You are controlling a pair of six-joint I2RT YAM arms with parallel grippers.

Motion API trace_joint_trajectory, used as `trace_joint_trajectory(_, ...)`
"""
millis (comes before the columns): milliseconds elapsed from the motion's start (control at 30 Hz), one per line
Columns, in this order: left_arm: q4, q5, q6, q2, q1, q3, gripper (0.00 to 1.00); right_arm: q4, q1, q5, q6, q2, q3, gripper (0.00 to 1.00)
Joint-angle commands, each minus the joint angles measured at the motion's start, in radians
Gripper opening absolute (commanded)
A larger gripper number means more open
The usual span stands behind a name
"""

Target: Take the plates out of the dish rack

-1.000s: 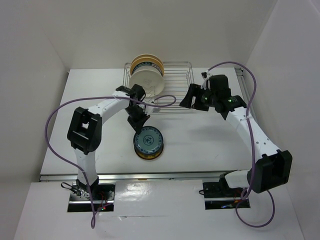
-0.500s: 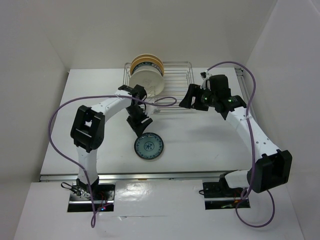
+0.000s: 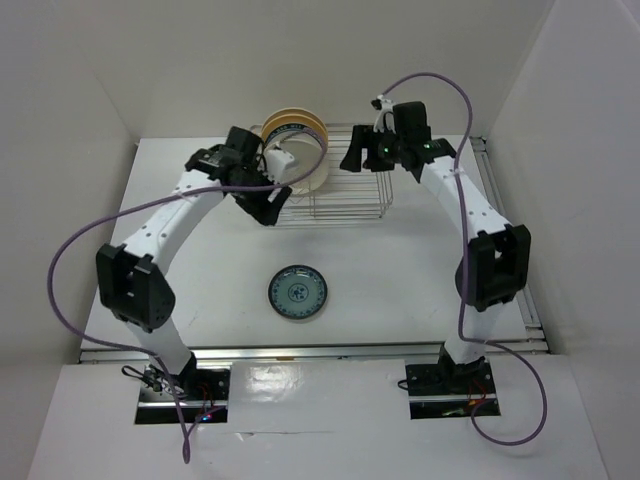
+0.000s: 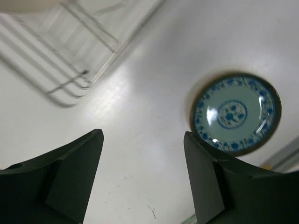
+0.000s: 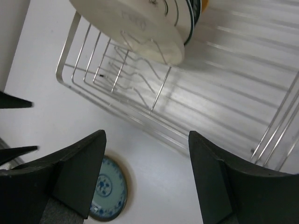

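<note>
1. Top external view: the left hand (image 3: 268,203) has let go of the small blue-patterned plate (image 3: 297,294) and swung back to the dish rack (image 3: 350,195). A second ago it was down at that plate.
2. The blue-patterned plate now lies flat, pattern up, mid-counter (image 3: 420,270) toward the near edge, well apart from both hands.
3. Left hand: wide and holding nothing. The left wrist view shows bare counter between its fingers.
4. Right hand (image 3: 355,158): wide and empty. It has shifted from beside the rack's right side to over its far right part.
5. The remaining plates (image 3: 296,150) stand on edge at the rack's left end, by the counter's far edge, with the cream plate (image 5: 135,23) frontmost.
6. Meaning: only one plate is out and several are left. The cream plate looks like the likely next pick for the left hand, just beside it.
7. Writing: there is a faint raised mark on the cream plate's back, unreadable. No brands or labels are legible anywhere else.
</note>
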Motion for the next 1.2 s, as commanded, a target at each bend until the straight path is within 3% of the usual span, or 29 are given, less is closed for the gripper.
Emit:
trace_joint_trajectory(0,0.142,-0.119,-0.07,-0.142,0.037,0.02,0.83,0.097,0.01,-0.055,-0.128,0.116,0.162,0.78)
trace_joint_trajectory(33,0.175,-0.154,-0.101,-0.195,0.037,0.011,0.83,0.124,0.02,-0.068,-0.16,0.14,0.185,0.78)
trace_joint_trajectory(100,0.287,-0.356,-0.141,-0.244,0.05,-0.009,0.75,0.213,0.02,-0.068,-0.178,0.204,0.236,0.81)
trace_joint_trajectory(167,0.343,-0.502,-0.127,-0.277,0.059,-0.029,0.75,0.263,0.02,-0.1,-0.2,0.249,0.283,0.81)
trace_joint_trajectory(267,0.328,-0.503,-0.093,-0.288,0.085,-0.029,1.0,0.359,0.03,-0.132,-0.209,0.336,0.325,0.81)
trace_joint_trajectory(333,0.29,-0.459,-0.093,-0.288,0.109,-0.029,1.0,0.386,0.03,-0.192,-0.227,0.4,0.355,0.78)
trace_joint_trajectory(600,0.259,-0.422,-0.167,-0.268,0.138,-0.086,1.0,0.444,0.085,-0.197,-0.281,0.52,0.414,0.75)
trace_joint_trajectory(833,0.249,-0.412,-0.236,-0.245,0.148,-0.112,1.0,0.409,0.105,-0.155,-0.258,0.566,0.461,0.55)
trace_joint_trajectory(967,0.249,-0.422,-0.236,-0.254,0.148,-0.147,1.0,0.413,0.126,-0.089,-0.318,0.511,0.413,0.27)
trace_joint_trajectory(1033,0.259,-0.422,-0.236,-0.254,0.148,-0.158,1.0,0.424,0.135,-0.068,-0.335,0.5,0.389,0.18)
trace_joint_trajectory(1167,0.248,-0.431,-0.255,-0.254,0.148,-0.158,1.0,0.403,0.157,0.012,-0.385,0.465,0.402,0.12)
